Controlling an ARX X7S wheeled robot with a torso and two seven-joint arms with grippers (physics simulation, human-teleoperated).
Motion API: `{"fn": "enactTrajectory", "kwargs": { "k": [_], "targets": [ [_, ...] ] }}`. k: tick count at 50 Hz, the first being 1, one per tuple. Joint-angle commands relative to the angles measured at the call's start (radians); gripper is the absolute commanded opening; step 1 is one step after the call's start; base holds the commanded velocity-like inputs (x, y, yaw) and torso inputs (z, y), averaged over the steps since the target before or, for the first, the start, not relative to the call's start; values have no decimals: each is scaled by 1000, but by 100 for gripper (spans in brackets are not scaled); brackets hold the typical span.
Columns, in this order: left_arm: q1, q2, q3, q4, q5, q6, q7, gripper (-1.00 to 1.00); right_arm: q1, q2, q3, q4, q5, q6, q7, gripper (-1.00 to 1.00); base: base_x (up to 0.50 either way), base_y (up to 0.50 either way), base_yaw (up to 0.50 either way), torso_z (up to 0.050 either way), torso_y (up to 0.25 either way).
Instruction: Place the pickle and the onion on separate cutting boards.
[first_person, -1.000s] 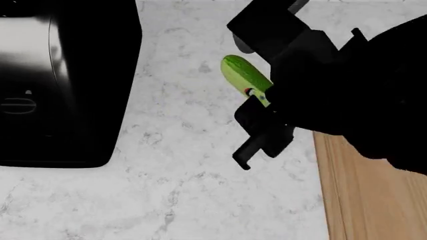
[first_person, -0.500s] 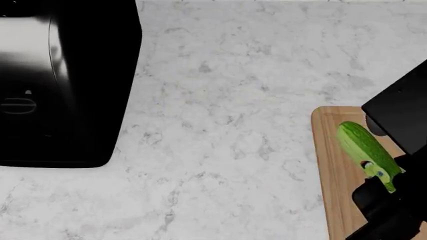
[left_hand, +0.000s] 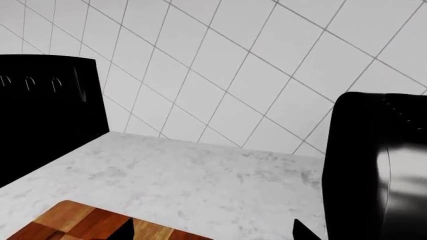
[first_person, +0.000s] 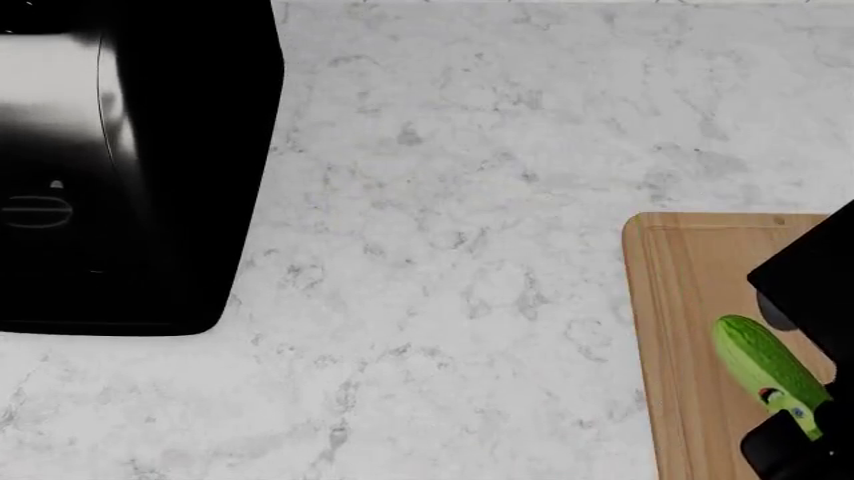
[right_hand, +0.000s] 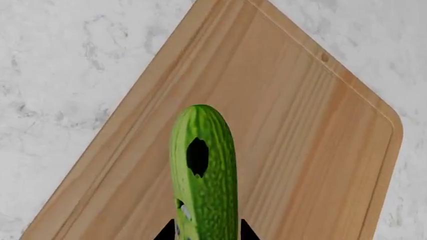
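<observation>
My right tool (first_person: 790, 420) pinches the pickle (first_person: 770, 372) over the wooden board (first_person: 681, 330), not yet set down; no onion is in view, and I cannot tell my left tool's state.

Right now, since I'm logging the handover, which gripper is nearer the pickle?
Right. The right gripper is clamped on the pickle above the light cutting board. The left gripper is elsewhere, over a darker board near a tiled wall, no pickle in its view.

The cutting board (first_person: 681, 330) and right gripper (first_person: 798, 440) run off frame
</observation>
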Motion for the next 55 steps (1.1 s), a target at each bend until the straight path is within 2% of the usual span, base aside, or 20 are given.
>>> {"fn": "enactTrajectory", "kwargs": {
  "k": [1, 11, 12, 15, 27, 38, 42, 51, 55],
  "targets": [
    [7, 7, -4, 2, -12, 12, 6, 100, -8, 2, -10, 3, -17, -12, -23, -100, 0, 0, 0, 0, 0],
    [7, 11, -9, 1, -3, 10, 13, 100, 17, 20, -11, -11, 11, 5, -10, -100, 0, 0, 0, 0, 0],
    [11, 7, -12, 1, -14, 13, 5, 100, 19, 22, -10, -12, 18, 6, -4, 100, 0, 0, 0, 0, 0],
    [22, -10, -29, 0, -50, 22, -21, 100, 33, 29, -6, -14, 50, 17, 19, 100, 0, 0, 0, 0, 0],
    [10, 17, -25, -1, -2, 7, 27, 100, 137, 12, -16, -15, 87, 64, 36, 100, 0, 0, 0, 0, 0],
    [20, 10, -51, -6, -27, 10, 16, 100, 312, 31, -48, -10, 276, 79, 127, 100, 0, 0, 0, 0, 0],
    [24, 6, -54, -3, -42, 14, 11, 100, 362, 39, -38, -7, 299, 58, 140, 100, 0, 0, 0, 0, 0],
    [51, -21, -87, -1, -108, 29, -40, 100, 331, 91, 6, -48, 311, -109, 179, 100, 0, 0, 0, 0, 0],
    [39, -6, -74, -3, -84, 27, -17, 100, 341, 100, 18, -46, 371, -147, 230, 100, 0, 0, 0, 0, 0]
  ]
}}
